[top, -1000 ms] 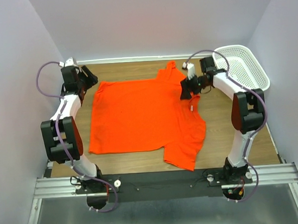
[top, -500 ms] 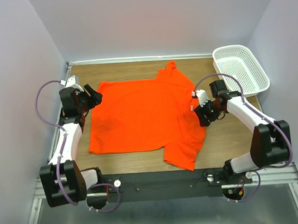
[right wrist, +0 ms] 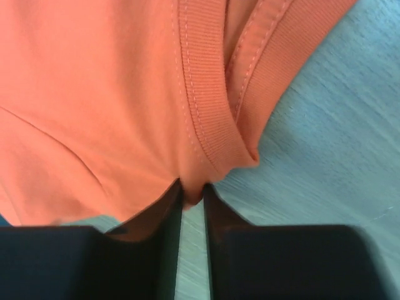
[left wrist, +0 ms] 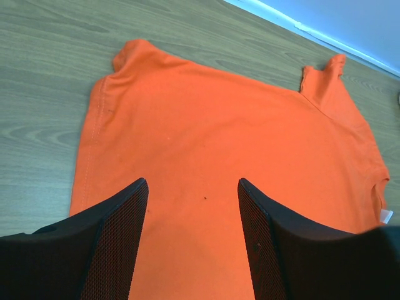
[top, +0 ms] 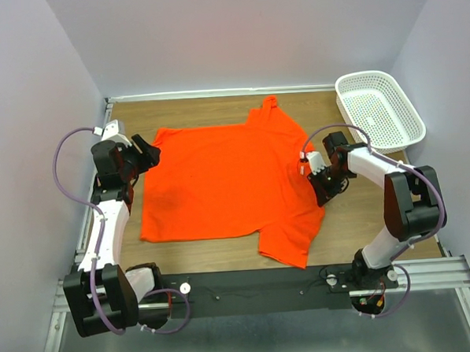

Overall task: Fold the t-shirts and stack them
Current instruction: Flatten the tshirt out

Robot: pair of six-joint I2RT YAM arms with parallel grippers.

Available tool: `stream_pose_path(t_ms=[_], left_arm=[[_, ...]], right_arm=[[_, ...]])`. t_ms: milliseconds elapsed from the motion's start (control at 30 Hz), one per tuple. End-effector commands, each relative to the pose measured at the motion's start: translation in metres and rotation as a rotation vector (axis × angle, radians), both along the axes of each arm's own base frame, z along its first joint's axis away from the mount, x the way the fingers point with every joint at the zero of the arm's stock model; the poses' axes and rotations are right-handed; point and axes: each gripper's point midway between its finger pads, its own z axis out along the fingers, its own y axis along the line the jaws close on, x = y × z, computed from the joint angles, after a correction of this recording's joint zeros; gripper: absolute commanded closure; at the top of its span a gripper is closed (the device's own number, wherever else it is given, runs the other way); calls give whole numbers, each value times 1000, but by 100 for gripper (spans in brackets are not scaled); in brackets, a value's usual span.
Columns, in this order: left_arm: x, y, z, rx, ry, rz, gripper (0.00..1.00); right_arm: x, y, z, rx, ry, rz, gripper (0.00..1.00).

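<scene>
The left end effector (top: 145, 151) hovers near the far left corner of the worktop (top: 363, 209). Its fingers are spread wide with nothing between them, just off the hem corner of the t-shirt (top: 219, 181). The shirt lies flat across the middle of the worktop, hem toward the left edge and neck toward the right. One sleeve points to the far edge and the other, a little rumpled, to the near edge. At the neck, the right end effector (right wrist: 192, 190) is pinched almost closed on a small fold of cloth just beside the collar (right wrist: 206, 112). A basket (top: 362, 75) sits in the far right corner.

This looks like the set-up for a first fold. To do it well, the left should take the hem corner through both layers. The right's bite looks shallow, so it may need a deeper hold. Both should then lift together, keeping the cloth lightly taut so the fold line runs straight.
</scene>
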Motion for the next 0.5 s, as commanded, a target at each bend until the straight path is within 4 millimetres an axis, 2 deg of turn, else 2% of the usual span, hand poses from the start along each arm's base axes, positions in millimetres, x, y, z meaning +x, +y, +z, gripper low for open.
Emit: stream_pose_path(t_ms=[0,67,100,167,200,367,433,467], left_arm=[[-3,-3,5,12,-19,-26,33],[-3,-5,6,9,-24,-34,33],[-4,-5,7,9,-28,-36,33],[-5,-7,10,5,-36,-42,33],[-5,-7,9,2,-36,-44,33],[-6,-15,3,-28,-16,-82,33],[-4,-17,5,-32,-30,-92,33],[-3,-18,3,-37,-22,-96,33]], right_arm=[[-6,-9,-2,-43,46,-18,83],[-13,-18,-2,-86,66,4,95],[-15,-21,-1,-102,67,13,97],[-17,-38,3,-178,39,33,98],[-26,-52,1,-228,54,32,98],[-65,-90,-5,-322,126,115,97],[-83,-114,-9,-393,167,112,96],[-85,-120,-9,-403,167,137,96]])
